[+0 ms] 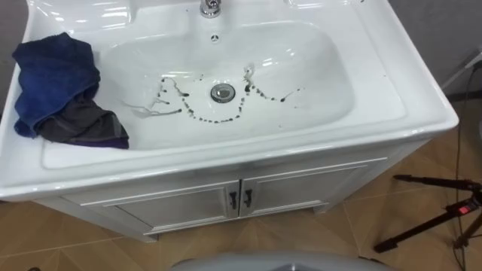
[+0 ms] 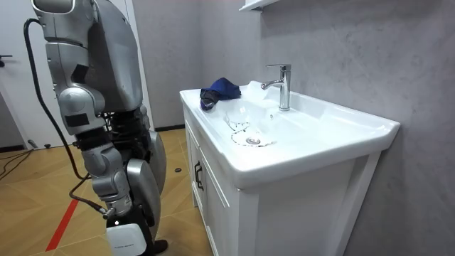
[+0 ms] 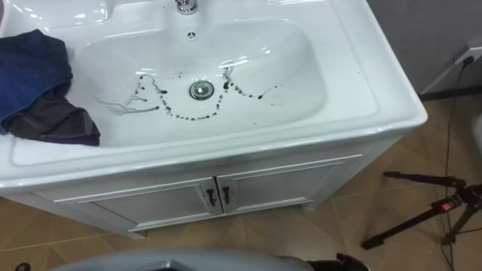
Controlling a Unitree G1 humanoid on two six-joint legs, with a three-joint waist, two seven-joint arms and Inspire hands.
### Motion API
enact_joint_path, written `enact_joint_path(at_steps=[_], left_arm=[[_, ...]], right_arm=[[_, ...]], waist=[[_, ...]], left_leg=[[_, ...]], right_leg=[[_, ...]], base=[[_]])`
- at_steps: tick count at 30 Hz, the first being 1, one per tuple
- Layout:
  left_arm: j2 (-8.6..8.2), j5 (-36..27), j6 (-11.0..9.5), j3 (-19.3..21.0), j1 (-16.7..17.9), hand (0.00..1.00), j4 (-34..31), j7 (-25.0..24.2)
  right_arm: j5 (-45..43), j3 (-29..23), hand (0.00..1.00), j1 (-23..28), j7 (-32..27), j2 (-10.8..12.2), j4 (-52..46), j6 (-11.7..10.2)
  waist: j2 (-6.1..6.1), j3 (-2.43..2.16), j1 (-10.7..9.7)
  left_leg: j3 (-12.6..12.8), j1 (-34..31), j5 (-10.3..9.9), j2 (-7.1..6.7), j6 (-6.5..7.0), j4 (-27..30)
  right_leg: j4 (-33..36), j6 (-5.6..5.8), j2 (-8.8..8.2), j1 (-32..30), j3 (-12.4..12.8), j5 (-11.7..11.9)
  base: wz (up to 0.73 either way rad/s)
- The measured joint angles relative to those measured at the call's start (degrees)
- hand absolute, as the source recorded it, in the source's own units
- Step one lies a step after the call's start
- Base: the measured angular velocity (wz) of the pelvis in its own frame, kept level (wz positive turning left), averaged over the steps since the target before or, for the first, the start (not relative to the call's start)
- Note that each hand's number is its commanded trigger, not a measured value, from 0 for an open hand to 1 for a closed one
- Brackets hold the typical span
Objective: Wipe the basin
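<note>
A white basin stands before me on a white cabinet. Dark specks and streaks ring the metal drain at the bottom of the bowl. A crumpled blue and dark grey cloth lies on the basin's left rim, its lower edge drooping over the bowl's side; nothing holds it. In the room view I stand upright in front of the basin, a step back from it. My right hand hangs low beside my leg.
A chrome tap rises at the back of the basin. The cabinet's two doors are closed below. A black tripod rests on the wooden floor at the right. A grey wall stands behind the basin.
</note>
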Motion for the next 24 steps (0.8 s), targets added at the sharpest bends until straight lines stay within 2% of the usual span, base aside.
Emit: enact_joint_path(at_steps=[22, 24], left_arm=[[0.07, -0.03, -0.61, 0.01, -1.21, 0.00, -0.27, 0.18], [0.11, -0.06, -1.42, 0.41, -1.35, 0.00, -0.26, 1.29]], right_arm=[[-0.26, 1.09, 0.00, -0.12, 0.39, -0.04, -0.60, -0.51], [-0.57, 1.03, 0.00, -0.51, 0.96, -0.18, 0.17, -0.58]], waist=[[-0.30, -0.01, 0.16], [-0.32, -0.02, 0.08]], left_leg=[[0.03, -0.01, 0.00, 0.01, 0.00, 0.01], [0.01, 0.02, 0.00, 0.01, 0.00, 0.01]], right_leg=[[0.01, 0.00, -0.04, 0.02, -0.14, 0.00], [0.02, 0.00, -0.04, 0.07, -0.14, 0.00]], base=[[0.00], [0.00]])
